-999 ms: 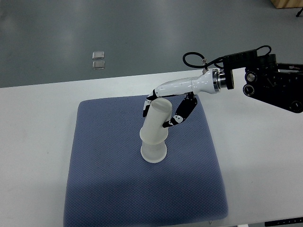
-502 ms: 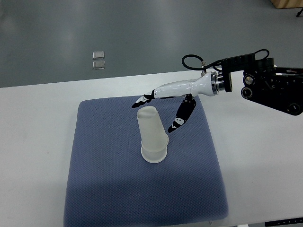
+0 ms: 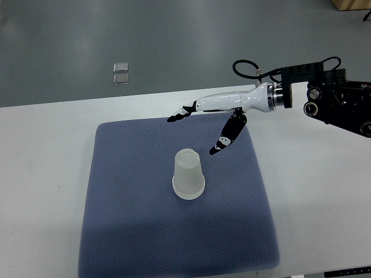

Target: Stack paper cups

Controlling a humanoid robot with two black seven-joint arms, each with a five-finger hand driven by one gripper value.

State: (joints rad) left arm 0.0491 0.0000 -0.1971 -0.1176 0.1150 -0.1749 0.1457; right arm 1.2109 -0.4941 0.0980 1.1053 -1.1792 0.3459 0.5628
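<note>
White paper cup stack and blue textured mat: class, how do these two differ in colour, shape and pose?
The white paper cup stack is pale; the blue textured mat is dark. The stack stands upright and tapered; the mat lies flat and squarish. The stack is small; the mat is broad. Both sit on the table.

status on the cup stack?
Right hand open, clear of the cups. Paper cup stack upside down on blue mat, free-standing. Nothing in the way.

Translucent white cups [image 3: 188,180] sit on a dotted, blue-grey mat [image 3: 133,231]; white worktop [image 3: 40,191] beneath, grey floor [image 3: 174,40] beyond, and the right hand [image 3: 197,130] white with black fingertips.
</note>
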